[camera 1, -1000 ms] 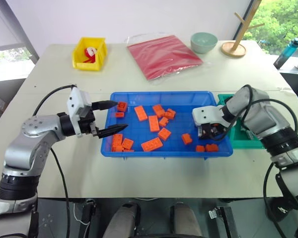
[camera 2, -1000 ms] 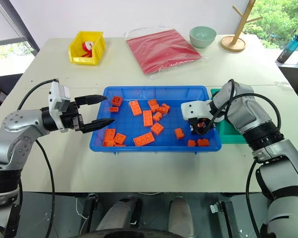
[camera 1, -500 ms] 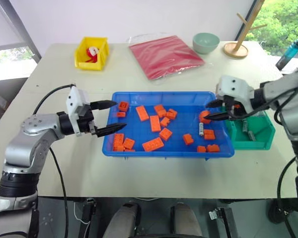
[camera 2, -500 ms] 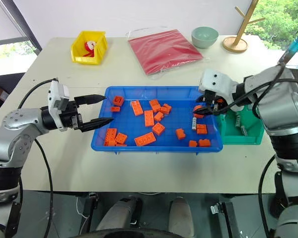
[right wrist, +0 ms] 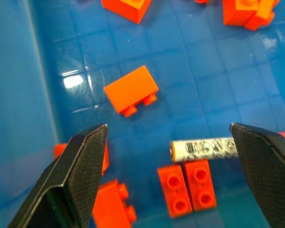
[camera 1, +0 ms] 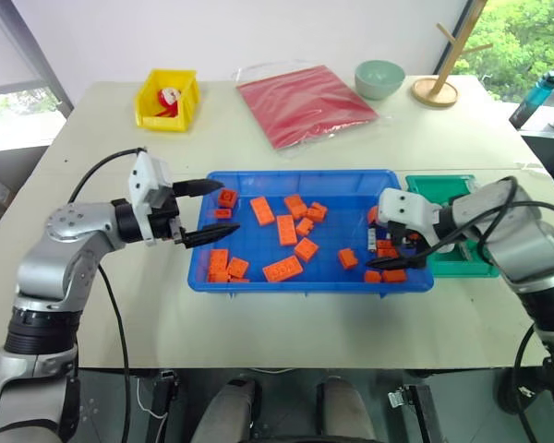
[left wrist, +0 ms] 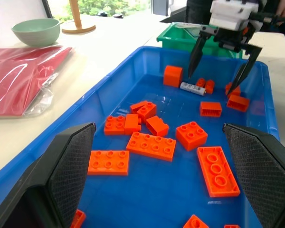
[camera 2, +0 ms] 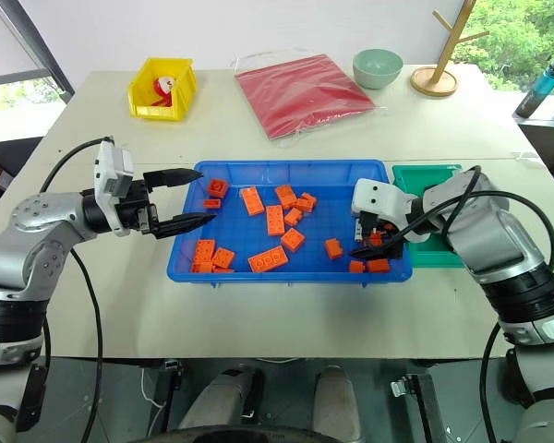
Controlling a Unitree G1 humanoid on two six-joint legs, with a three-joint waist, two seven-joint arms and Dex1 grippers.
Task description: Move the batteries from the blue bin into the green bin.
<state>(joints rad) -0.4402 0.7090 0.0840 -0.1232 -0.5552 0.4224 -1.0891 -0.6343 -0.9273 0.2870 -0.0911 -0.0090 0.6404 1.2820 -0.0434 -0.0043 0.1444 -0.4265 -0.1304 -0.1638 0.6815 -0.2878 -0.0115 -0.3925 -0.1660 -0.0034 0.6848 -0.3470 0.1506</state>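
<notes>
While the left gripper hangs spread wide over the left rim of the large shallow blue plastic bin, a grey cylindrical battery lies inside near its right end, beneath the wide-open, empty right gripper; the small green plastic bin touches the blue bin's right side.

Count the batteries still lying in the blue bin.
1. The battery lies on the floor of the blue bin at its end nearest the green bin, among orange bricks, under the open right pincer. Bricks could hide others.
</notes>
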